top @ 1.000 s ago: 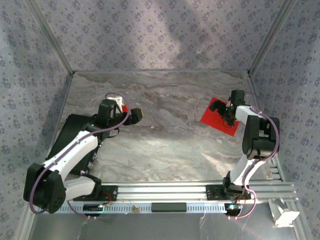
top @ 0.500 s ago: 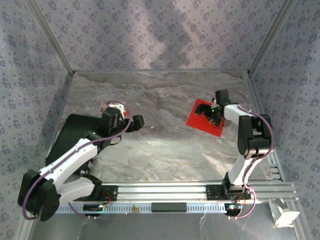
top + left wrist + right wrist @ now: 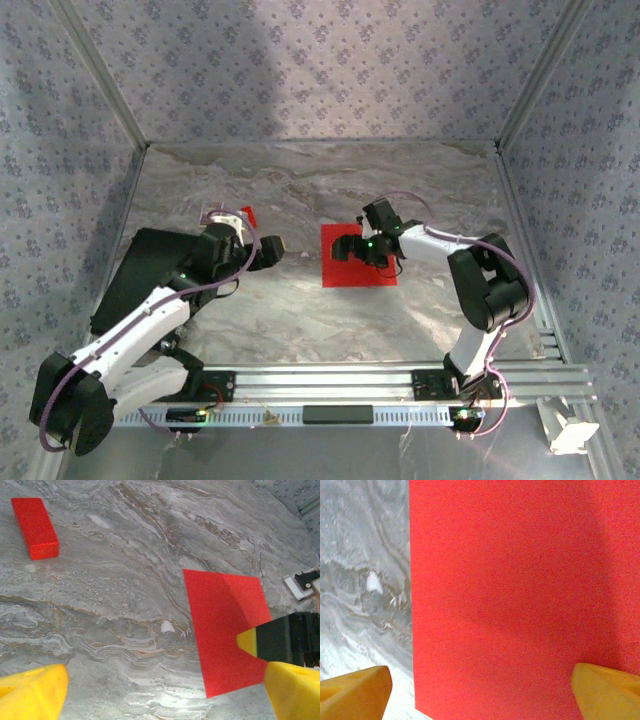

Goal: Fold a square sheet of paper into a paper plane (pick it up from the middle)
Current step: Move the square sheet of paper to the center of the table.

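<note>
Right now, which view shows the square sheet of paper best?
The top external view: the whole square sheet of paper is in frame, under the right gripper. The left wrist view shows it larger but partly covered; the right wrist view crops it.

So the top cam hangs above and behind the arm bases, looking down and forward over the whole grey marbled tabletop (image 3: 300, 320) out to its far edge. The left wrist cam sits fairly low, left of centre, angled across at the flat square sheet of bright red paper (image 3: 220, 625) mid-table. The right wrist cam is way closer, staring almost straight down onto that sheet. All three share it; the small red rectangular block (image 3: 35, 528) turns up in top and left wrist.
</note>
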Tool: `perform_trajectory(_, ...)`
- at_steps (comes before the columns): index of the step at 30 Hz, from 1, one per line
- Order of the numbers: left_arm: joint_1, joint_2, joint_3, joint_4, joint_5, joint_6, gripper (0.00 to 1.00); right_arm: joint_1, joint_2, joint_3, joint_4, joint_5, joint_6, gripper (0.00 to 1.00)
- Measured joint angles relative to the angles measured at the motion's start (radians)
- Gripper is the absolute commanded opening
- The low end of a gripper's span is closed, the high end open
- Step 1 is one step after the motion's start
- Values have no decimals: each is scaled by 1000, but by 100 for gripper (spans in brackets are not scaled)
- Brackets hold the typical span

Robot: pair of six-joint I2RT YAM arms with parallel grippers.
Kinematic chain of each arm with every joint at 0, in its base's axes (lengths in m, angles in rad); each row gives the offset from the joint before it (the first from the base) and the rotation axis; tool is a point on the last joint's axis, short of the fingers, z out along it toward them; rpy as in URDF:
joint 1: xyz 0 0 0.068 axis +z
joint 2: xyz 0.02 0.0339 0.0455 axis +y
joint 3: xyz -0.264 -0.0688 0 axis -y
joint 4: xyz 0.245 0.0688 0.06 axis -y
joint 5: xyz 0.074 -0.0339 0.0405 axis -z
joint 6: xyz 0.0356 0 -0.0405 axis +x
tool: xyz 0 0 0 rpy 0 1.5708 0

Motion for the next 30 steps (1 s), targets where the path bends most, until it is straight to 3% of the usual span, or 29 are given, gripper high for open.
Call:
perform_trajectory(6, -37, 123, 77, -51, 57, 2, 100, -19, -22, 2, -48, 1, -8, 96)
perform_trajectory(15, -157, 355, 309, -170, 24, 11, 100, -75, 3, 11, -47, -33, -33, 93)
perform_trajectory(23, -167, 380, 327, -246, -16, 8, 100, -45, 8, -2, -23, -51, -43, 91)
perform_trajectory(30, -167, 427, 530, -370, -106, -13, 100, 17, -5, -48, 75, -51, 15, 90)
